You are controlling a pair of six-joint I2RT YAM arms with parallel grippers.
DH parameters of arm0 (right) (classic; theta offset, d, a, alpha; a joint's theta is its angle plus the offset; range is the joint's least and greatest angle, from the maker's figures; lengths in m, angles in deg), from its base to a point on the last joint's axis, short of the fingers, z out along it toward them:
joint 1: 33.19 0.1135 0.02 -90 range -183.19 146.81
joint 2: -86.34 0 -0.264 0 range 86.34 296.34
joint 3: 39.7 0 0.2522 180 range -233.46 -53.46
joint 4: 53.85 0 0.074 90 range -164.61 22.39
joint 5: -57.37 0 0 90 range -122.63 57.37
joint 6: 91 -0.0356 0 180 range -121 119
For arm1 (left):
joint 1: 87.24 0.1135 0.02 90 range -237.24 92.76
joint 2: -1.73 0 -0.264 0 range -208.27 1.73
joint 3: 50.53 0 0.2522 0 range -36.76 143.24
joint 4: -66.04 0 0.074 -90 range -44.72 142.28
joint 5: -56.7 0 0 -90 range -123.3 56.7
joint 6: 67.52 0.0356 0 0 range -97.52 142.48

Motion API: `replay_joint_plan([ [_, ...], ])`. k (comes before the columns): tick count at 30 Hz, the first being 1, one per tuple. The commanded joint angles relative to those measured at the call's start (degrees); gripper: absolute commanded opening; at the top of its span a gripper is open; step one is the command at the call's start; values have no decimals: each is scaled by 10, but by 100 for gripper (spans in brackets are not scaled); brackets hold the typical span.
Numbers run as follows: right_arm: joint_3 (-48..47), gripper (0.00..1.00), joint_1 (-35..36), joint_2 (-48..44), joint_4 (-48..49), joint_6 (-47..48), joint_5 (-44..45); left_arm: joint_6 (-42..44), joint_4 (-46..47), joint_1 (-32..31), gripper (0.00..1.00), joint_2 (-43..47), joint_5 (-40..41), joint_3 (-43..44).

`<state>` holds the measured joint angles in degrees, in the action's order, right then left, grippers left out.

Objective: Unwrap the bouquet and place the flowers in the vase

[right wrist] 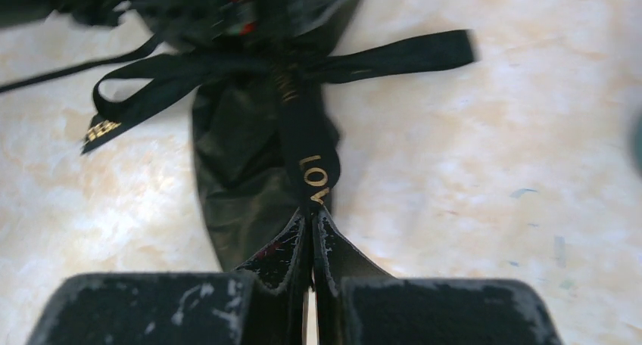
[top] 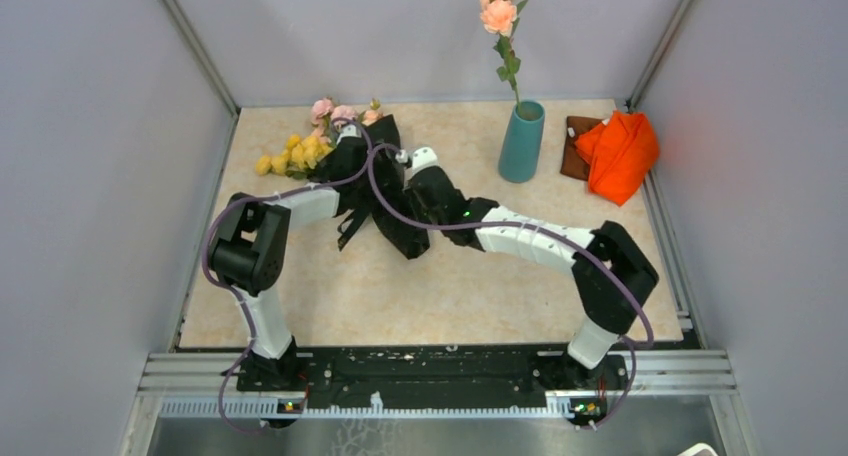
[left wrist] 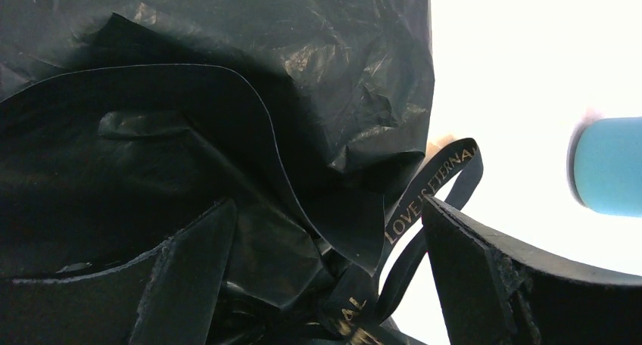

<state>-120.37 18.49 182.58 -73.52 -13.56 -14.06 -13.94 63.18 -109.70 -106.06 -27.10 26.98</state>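
Top external view: a marble-patterned table (top: 420,296) held the bouquet (top: 385,134), lying on its side near the far left corner. Its flowers (top: 297,154) pointed left, and glossy black wrapping (left wrist: 227,95) covered the stems. The left gripper (left wrist: 325,239) hovered wide open right at the wrapping, holding nothing. The right gripper (right wrist: 310,220) was fully closed, pinching the tail of the black ribbon (right wrist: 306,144), whose bow looked not yet undone. A steady pull along the tail, away from the knot, with the left fingers anchoring the wrapping, would likely free the bow without dragging the bunch. The teal vase (top: 521,141) stood upright, well apart to the right, holding one tall peach rose (top: 498,16) and none of the bouquet's flowers.
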Motion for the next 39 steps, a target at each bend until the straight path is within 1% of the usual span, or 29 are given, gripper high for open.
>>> replay_joint_plan([
  [1,-32,0,-49,-81,-24,14,15,-13,-16,5,99,-6,2,-30],
  [11,-22,0,-136,-188,-79,30,28,-28,-10,25,99,11,-5,-70],
  [16,-4,0,-193,-273,-104,25,36,-27,-2,32,99,27,-6,-94],
  [21,-2,0,-217,-342,-125,47,66,-30,6,36,99,38,-11,-113],
  [25,-20,0,-223,-358,-152,63,91,-32,7,39,99,44,-14,-121],
  [32,-22,0,-242,-383,-168,79,116,-33,11,45,99,60,-18,-139],
  [34,-20,0,-245,-390,-167,80,101,-32,11,46,99,65,-20,-140],
  [39,14,0,-245,-377,-148,60,26,-15,-4,39,99,85,-24,-128],
])
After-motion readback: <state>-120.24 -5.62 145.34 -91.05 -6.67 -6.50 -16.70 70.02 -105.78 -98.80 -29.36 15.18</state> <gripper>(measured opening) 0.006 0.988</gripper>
